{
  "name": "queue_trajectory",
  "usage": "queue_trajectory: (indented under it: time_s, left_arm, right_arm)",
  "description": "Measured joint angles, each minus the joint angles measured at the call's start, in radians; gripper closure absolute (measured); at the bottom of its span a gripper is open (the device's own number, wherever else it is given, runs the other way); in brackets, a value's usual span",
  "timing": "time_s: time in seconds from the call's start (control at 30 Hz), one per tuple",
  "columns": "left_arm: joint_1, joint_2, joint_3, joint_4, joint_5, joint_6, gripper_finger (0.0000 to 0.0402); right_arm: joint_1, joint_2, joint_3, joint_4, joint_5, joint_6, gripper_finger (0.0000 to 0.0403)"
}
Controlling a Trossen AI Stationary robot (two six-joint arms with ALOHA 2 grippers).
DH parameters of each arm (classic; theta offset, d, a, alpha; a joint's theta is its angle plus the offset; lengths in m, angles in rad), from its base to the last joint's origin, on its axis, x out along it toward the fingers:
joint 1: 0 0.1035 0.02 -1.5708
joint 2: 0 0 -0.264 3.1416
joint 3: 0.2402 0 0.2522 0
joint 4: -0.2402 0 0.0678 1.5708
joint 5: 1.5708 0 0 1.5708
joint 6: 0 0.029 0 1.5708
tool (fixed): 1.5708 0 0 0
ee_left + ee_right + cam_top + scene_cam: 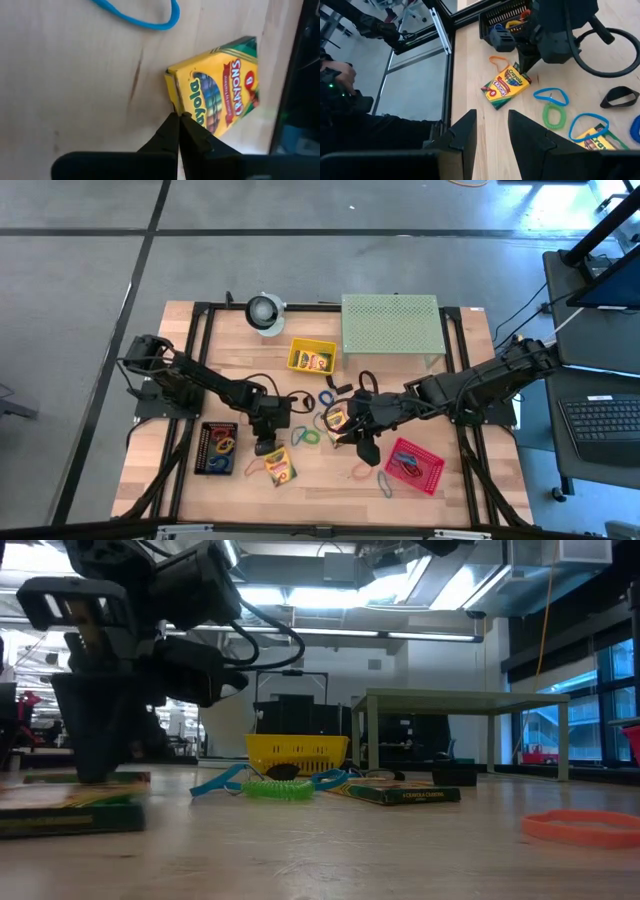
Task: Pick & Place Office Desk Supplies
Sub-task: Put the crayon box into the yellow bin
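A yellow-and-green crayon box (220, 85) lies flat on the wooden table near its front edge (280, 467). My left gripper (179, 119) is shut, with its tips at one short end of that box (506, 86). My right gripper (492, 132) hangs open above the table's middle (352, 432) with nothing between its fingers. A second crayon box (337, 418) lies below it with a blue rubber band (587, 125) on it. Loose blue (551, 96), green (305, 435) and orange (360, 473) bands lie around. My left gripper sets its shut fingertips (172, 125) against the corner of the crayon box's short end (172, 95), slanting down from above. The box lies flat on the table. I cannot tell whether any cardboard is caught between the fingers.
A black basket (218, 448) with bands stands at the front left, a red basket (413, 465) at the front right and a yellow basket (312, 358) at the middle back. The pale green perforated stand (390, 323) and a round roll (265, 312) are at the far edge. A person's hand (335, 75) shows beyond the table.
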Motion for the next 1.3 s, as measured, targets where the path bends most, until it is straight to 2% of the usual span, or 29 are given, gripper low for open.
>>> queue_trajectory:
  time_s: [0.23,0.6,0.7,0.9,1.2,1.3]
  left_arm:
    - [-0.001,-0.099,0.013,-0.003,0.038,-0.061,0.0400]
    - [0.000,-0.305,0.075,0.001,-0.017,-0.177,0.0400]
    - [0.000,-0.344,0.087,0.000,-0.023,-0.210,0.0400]
    - [0.010,-0.414,0.121,0.000,-0.106,-0.241,0.0400]
    - [0.137,-0.493,0.150,0.001,-0.326,-0.215,0.0400]
    - [0.214,-0.493,0.150,0.001,-0.343,-0.203,0.0400]
  right_arm:
    - [0.000,0.000,0.000,-0.002,0.000,0.000,0.0291]
    - [0.000,0.000,0.000,-0.028,0.000,0.000,0.0291]
    - [-0.002,-0.006,0.000,-0.045,0.041,0.009,0.0291]
    - [-0.003,-0.066,0.001,-0.052,0.152,0.034,0.0291]
    - [-0.003,-0.127,0.002,0.016,0.165,0.051,0.0291]
    - [-0.003,-0.127,0.002,0.015,0.165,0.049,0.0291]
